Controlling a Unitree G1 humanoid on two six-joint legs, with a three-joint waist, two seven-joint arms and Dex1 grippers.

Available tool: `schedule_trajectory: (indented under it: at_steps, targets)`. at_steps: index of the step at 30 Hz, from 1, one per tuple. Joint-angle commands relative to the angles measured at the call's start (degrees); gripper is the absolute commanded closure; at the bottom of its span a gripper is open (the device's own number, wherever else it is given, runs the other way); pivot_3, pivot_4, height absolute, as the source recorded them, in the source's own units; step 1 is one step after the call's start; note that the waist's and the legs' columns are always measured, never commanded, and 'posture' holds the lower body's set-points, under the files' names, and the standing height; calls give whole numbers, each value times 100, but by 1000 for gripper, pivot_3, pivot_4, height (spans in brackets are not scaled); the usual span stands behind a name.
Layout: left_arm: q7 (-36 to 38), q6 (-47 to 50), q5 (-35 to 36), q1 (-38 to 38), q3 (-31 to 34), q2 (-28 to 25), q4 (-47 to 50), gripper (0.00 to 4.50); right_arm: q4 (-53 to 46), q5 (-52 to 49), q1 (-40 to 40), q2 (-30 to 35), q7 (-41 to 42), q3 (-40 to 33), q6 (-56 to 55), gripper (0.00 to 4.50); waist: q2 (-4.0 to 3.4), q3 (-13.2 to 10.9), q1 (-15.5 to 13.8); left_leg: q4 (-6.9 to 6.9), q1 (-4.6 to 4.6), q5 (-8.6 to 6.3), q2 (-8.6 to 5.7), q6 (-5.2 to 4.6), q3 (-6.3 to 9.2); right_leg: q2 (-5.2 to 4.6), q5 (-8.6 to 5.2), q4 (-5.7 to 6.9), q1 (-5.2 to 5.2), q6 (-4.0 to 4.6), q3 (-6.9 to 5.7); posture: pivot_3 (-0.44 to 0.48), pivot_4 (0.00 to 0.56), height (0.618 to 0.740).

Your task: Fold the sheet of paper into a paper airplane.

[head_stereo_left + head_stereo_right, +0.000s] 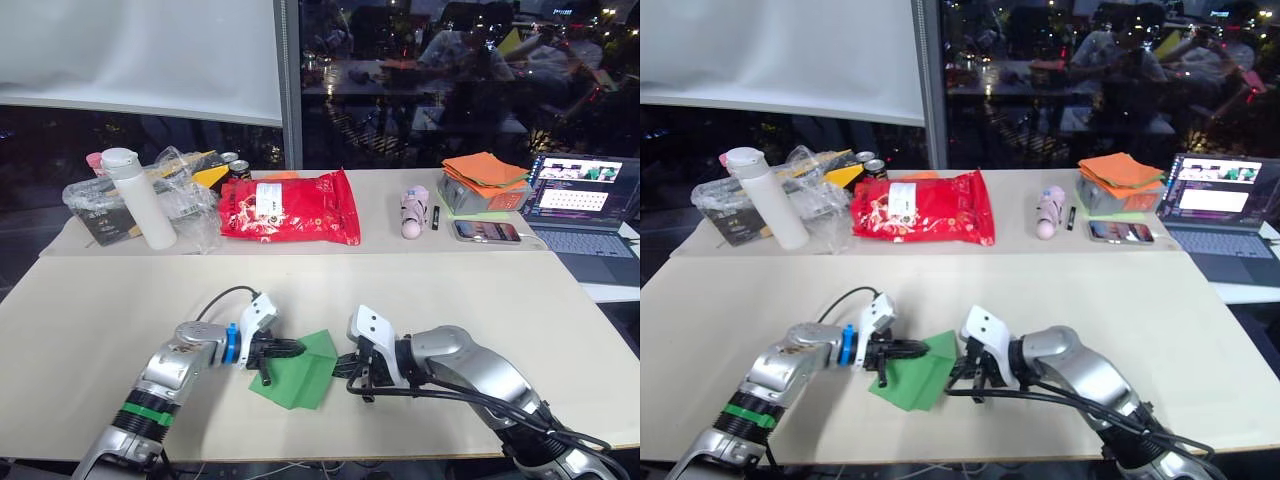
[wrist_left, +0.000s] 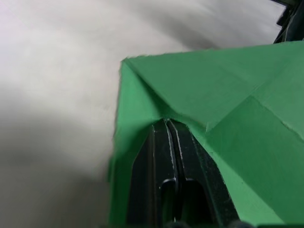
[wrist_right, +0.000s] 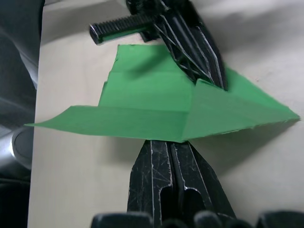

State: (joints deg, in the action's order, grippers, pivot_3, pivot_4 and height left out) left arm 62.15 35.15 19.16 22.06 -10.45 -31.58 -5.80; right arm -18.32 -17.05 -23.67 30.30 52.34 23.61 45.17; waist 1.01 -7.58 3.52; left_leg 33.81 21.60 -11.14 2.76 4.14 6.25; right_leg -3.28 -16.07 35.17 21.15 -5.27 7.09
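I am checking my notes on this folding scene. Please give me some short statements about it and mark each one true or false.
1. Both hands are shut on the sheet of paper. True: the left hand and the right hand grip it from opposite sides.
2. The paper is still flat and unfolded. False: it shows creases and folded flaps.
3. The red bag lies behind the paper, nearer the window. True.
4. The orange paper stack sits at the robot's left. False: it is on the right, beside the laptop.
5. The white bottle lies on its side. False: it stands upright.

Matt green sheet of paper (image 1: 300, 372) with creases, scuffed black plastic left pincer (image 2: 173, 137), smooth matt table (image 1: 480, 300)
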Motion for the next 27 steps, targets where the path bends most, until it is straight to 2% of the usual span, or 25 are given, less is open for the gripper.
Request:
schedule_trajectory:
  at_steps: [1,4,6,9,16,27]
  targets:
    - [-137,425,213,-52,237,-101,321,4459,112,-16,-161,-130,1,-23,-139,4500,-1,-1,-5,0,1,0,0,0,0,0,0,-1,0,0,0,0,150,732]
    - [-305,669,434,-21,464,21,363,4459,323,-101,-196,-348,-22,-96,-159,4500,-1,-2,-11,1,3,0,0,0,0,0,0,-1,1,0,0,0,150,732]
    - [-513,979,763,96,709,292,484,4459,559,-32,-248,-464,-25,-64,-269,4500,-1,-2,-22,1,6,0,0,0,0,0,0,-2,2,0,0,0,150,732]
    - [-667,1107,828,135,728,461,527,4459,739,-13,-306,-591,-12,-89,-343,4500,-1,-2,-61,4,13,0,-1,0,0,0,2,-3,2,-2,0,0,150,732]
    - [-554,1014,553,-126,38,282,775,4459,1013,-1,-465,-746,-74,-227,-427,4500,-2,-3,-73,0,9,0,-1,0,1,0,2,-3,4,-1,0,0,150,732]
    - [-633,953,620,-209,389,-92,644,4459,1538,192,-803,-1239,-227,-88,-619,4500,-4,-3,-60,-1,7,0,0,0,1,1,2,0,8,-1,0,0,150,732]
